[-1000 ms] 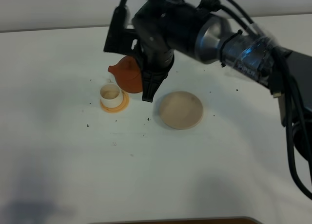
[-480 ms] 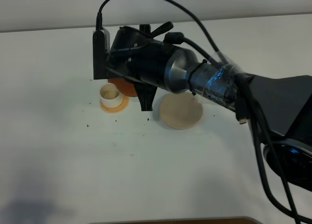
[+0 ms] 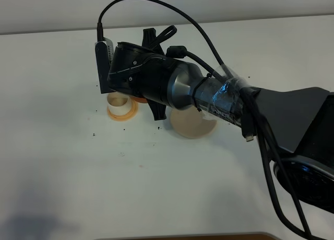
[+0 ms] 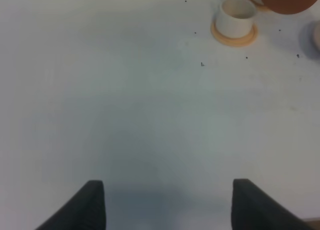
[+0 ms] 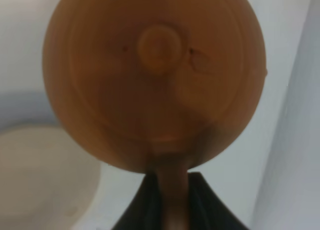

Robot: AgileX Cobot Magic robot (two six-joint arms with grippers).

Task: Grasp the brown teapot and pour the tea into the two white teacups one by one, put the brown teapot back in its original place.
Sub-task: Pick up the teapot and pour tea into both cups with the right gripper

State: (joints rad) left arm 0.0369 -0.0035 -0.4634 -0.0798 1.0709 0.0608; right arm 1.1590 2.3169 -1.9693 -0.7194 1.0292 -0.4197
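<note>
The brown teapot (image 5: 155,75) fills the right wrist view, lid and knob facing the camera. My right gripper (image 5: 172,192) is shut on its loop handle. In the exterior high view my right arm (image 3: 156,81) reaches across and hides nearly all of the teapot; only an orange sliver (image 3: 138,98) shows. One white teacup (image 3: 118,100) stands on an orange-tan coaster just left of it and also shows in the left wrist view (image 4: 237,15). The beige saucer (image 3: 195,126) lies bare, half covered by the arm. My left gripper (image 4: 170,205) is open and empty.
The white table (image 3: 78,167) carries small dark specks near the cup. A pale round shape (image 5: 45,175) lies below the teapot in the right wrist view; I cannot tell what it is. The arm's cables (image 3: 271,162) trail to the right.
My right arm has rolled its wrist and swung over the teapot, which showed clearly behind the cup a second ago and is now almost fully hidden. Cup and saucer have not moved.
</note>
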